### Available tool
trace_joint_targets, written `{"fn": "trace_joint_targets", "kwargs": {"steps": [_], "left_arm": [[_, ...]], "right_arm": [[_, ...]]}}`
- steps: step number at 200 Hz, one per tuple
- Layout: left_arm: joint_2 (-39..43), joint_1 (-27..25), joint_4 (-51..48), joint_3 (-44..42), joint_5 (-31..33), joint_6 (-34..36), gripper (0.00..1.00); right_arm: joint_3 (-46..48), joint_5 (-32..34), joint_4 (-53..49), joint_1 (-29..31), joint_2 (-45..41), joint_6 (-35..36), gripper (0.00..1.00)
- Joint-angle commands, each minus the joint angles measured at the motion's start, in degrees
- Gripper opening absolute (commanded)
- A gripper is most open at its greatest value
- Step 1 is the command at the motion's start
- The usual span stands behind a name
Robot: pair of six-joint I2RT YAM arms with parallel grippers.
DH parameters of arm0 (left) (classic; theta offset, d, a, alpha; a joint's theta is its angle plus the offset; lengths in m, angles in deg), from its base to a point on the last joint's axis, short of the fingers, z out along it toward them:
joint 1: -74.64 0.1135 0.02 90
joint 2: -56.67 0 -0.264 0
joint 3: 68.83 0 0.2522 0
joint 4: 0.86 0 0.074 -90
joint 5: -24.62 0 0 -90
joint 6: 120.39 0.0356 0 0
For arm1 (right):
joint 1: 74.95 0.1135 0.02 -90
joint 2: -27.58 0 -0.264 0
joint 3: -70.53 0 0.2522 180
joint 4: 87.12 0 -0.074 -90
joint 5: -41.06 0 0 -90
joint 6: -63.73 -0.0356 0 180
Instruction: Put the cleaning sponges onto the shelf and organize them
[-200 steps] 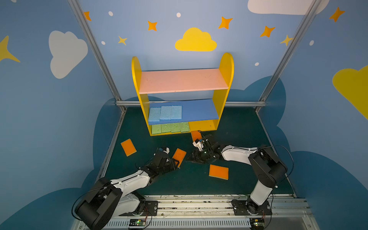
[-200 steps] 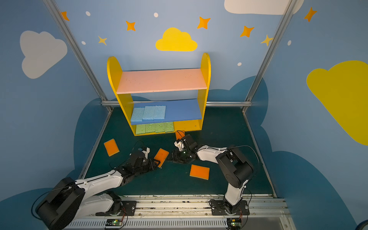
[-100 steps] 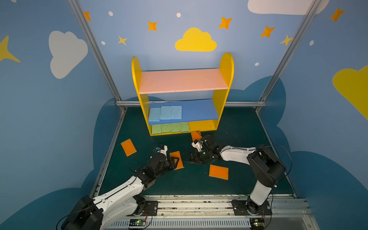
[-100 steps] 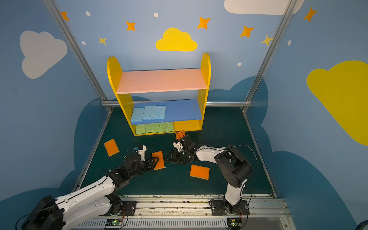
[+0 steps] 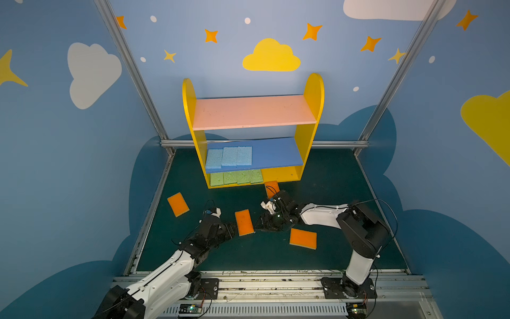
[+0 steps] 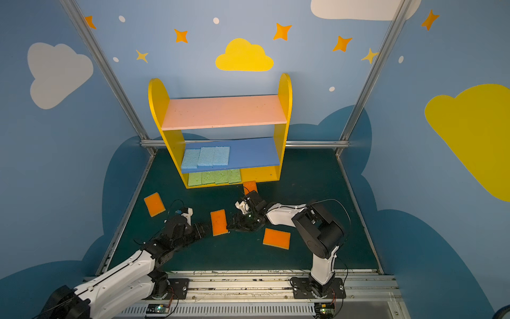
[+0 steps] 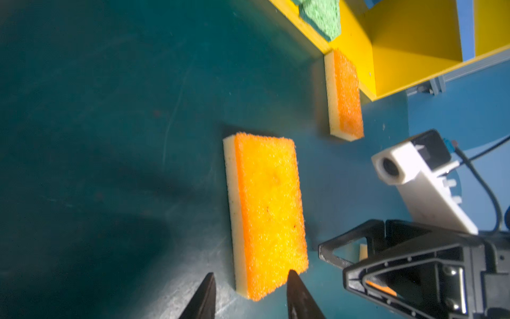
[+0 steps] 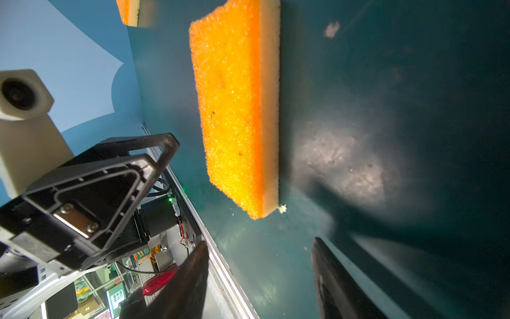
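Nearest me, at about five o'clock on the dark green counter (image 5: 331, 179), the nearest orange sponge (image 5: 303, 238) lies flat, touched by nothing. Just beyond it the two arms meet from either side at the middle orange sponge (image 5: 244, 222), which also lies flat, orange face up. The left end effector (image 5: 233, 228) comes in from eight o'clock, its jaws moderately apart and just left of the sponge, with nothing between them. The right end effector (image 5: 259, 226) sits just beside the sponge at three o'clock, jaws wide and holding nothing. Further off at ten o'clock lies the left orange sponge (image 5: 178, 204), well apart from both arms. At twelve o'clock the far orange sponge (image 5: 271, 186) lies right against the front edge of the shelf (image 5: 314, 91). Four green sponges (image 5: 236, 177) line the left of its bottom board, three light blue sponges (image 5: 229, 157) the left of the blue board (image 5: 276, 154), under the pink board (image 5: 254, 111).
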Motion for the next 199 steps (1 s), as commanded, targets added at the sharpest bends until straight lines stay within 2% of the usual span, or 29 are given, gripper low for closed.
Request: {"fn": "trace_joint_targets", "kwargs": {"steps": [1, 36, 100, 126, 162, 183, 199], "left_arm": [[0.23, -1.16, 0.68, -2.22, -1.76, -0.42, 0.45], [1.13, -4.96, 2.38, -4.14, 2.88, -1.95, 0.51], [-6.49, -5.51, 7.61, -2.67, 2.02, -3.60, 0.49], [-4.69, -9.57, 6.78, -2.67, 8.34, -7.37, 0.45], [3.56, -16.62, -0.70, -3.19, 21.26, -14.59, 0.48], [7.37, -18.65, -3.34, -4.36, 24.40, -17.96, 0.47], [9.01, -19.13, -4.52, -5.08, 24.78, -19.22, 0.44]], "right_arm": [[-2.07, 0.82, -2.00, 0.23, 0.67, 1.26, 0.59], [-3.02, 0.90, -3.22, -0.16, 0.58, 1.80, 0.58], [-2.50, 0.98, -4.48, -0.86, -0.38, 2.42, 0.57], [-2.32, 0.73, -4.23, -1.17, -0.09, 2.51, 0.56], [-3.27, -0.62, -2.54, -0.82, 2.45, 2.09, 0.38], [-4.10, -1.87, -0.40, -0.60, 4.91, 0.97, 0.15], [-4.92, -2.34, 0.86, -0.22, 6.55, 0.08, 0.05]]}}
